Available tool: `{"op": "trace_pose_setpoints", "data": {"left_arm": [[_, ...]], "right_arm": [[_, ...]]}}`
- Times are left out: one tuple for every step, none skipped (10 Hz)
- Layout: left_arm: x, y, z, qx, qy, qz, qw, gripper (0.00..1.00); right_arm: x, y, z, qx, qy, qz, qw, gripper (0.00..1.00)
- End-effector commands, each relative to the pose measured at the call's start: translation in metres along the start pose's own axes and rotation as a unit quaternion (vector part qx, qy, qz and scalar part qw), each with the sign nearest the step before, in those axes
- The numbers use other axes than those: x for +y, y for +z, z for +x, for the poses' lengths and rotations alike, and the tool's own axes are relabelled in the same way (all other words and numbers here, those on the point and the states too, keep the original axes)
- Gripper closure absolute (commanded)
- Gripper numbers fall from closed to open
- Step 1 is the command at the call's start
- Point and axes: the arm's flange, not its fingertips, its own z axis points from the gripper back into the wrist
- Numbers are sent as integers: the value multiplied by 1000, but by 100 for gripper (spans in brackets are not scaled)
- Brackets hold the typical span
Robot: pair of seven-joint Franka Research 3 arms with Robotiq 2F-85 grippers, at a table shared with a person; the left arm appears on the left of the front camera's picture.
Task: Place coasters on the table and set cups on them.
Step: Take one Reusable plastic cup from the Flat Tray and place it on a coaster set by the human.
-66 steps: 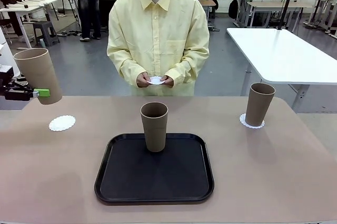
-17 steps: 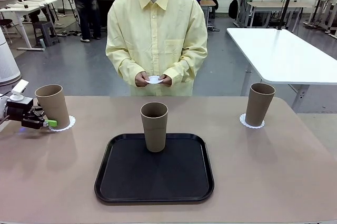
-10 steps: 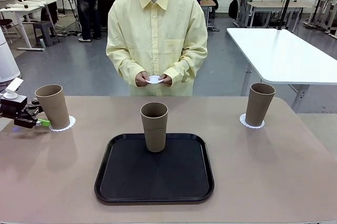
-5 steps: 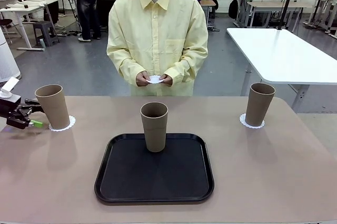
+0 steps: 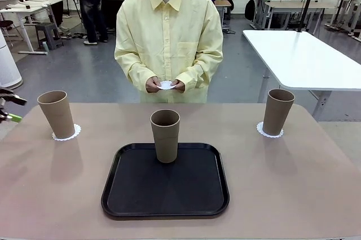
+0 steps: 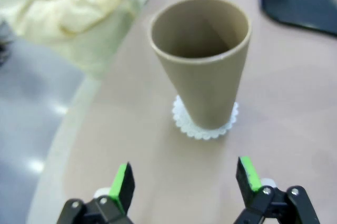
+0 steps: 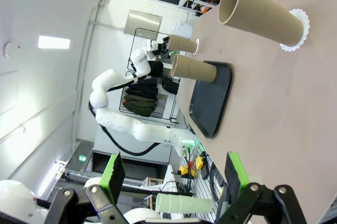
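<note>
My left tool (image 6: 185, 182), spread, faces a tapered matte cup (image 6: 202, 61) upright on a scalloped paper coaster (image 6: 204, 133) on the smooth beige bench (image 6: 295, 103); right tool (image 7: 171, 176) spread too.

Grey-brown tumblers and lacy doilies across the beige tabletop (image 5: 293, 183)
The left cup (image 5: 56, 114) stands upright and empty, centred on the scalloped white left coaster (image 5: 66, 136) near the far left corner. The right cup (image 5: 278, 111) stands upright on the right coaster (image 5: 260, 130) at the far right. The middle cup (image 5: 165, 136) is upright at the far edge of the black tray (image 5: 165, 195). A third coaster (image 5: 167, 85) is held in the person's hands (image 5: 153, 86).
</note>
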Motion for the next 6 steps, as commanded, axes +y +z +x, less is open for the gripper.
{"op": "trace_pose_setpoints", "data": {"left_arm": [[-34, 24, 40, 84, 1, 37, 996, 0], [-45, 34, 59, 89, 0, 37, 995, 0], [-55, 35, 80, 85, 9, 49, 995, 0], [-70, 35, 102, 96, 15, 57, 994, 0], [-87, 33, 126, 104, 17, 69, 992, 0], [-101, 29, 147, 122, 22, 91, 988, 0]], "right_arm": [[0, 0, 1, -1, -8, -4, 1000, 0], [0, 0, 1, -1, -8, -4, 1000, 0], [0, 0, 1, -1, -8, -4, 1000, 0], [0, 0, 1, -1, -8, -4, 1000, 0], [0, 0, 1, -1, -8, -4, 1000, 0], [0, 0, 1, -1, -8, -4, 1000, 0]]}}
